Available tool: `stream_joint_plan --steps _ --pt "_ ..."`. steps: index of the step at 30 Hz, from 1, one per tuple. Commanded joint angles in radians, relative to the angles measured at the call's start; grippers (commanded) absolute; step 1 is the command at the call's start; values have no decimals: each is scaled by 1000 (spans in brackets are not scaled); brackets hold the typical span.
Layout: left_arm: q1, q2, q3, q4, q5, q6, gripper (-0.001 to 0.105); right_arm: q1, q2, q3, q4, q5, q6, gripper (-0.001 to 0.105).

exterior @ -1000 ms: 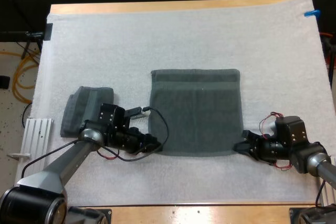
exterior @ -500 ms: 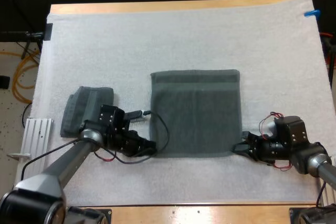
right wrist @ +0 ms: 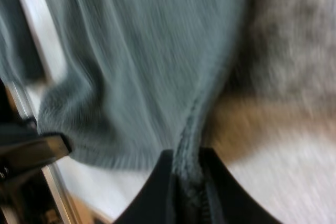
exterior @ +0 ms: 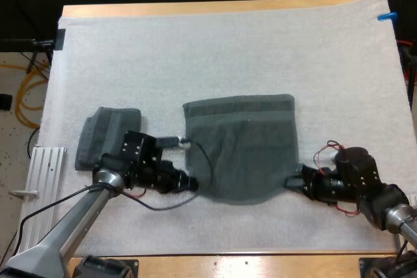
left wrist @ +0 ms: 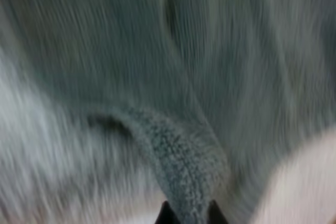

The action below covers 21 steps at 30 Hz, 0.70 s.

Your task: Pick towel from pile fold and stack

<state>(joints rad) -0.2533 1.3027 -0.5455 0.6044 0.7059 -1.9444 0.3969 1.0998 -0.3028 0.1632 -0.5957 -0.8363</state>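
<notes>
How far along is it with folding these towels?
One folded towel already lies at the left of the mat. In hand: a second towel lies spread mid-mat, the left gripper and right gripper each pinching a near corner. Left: fold it over and stack it on the first.

the far half of the white mat (exterior: pixel 195 43) lies bare beyond the spread towel (exterior: pixel 241 141), so i have wide room to pass there. the folded towel (exterior: pixel 104 131) sits near the mat's left edge, and my left arm fills the gap between it and the spread towel. my left gripper (exterior: pixel 193 183) and right gripper (exterior: pixel 292 182) pinch the spread towel's near corners; between them the near strip of mat is bare.
</notes>
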Motion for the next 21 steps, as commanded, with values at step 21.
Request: stream_joint_plan --steps 21 --pt "102 268 -37 -731 13 -369 0 -221 472 -308 -391 -14 133 0"
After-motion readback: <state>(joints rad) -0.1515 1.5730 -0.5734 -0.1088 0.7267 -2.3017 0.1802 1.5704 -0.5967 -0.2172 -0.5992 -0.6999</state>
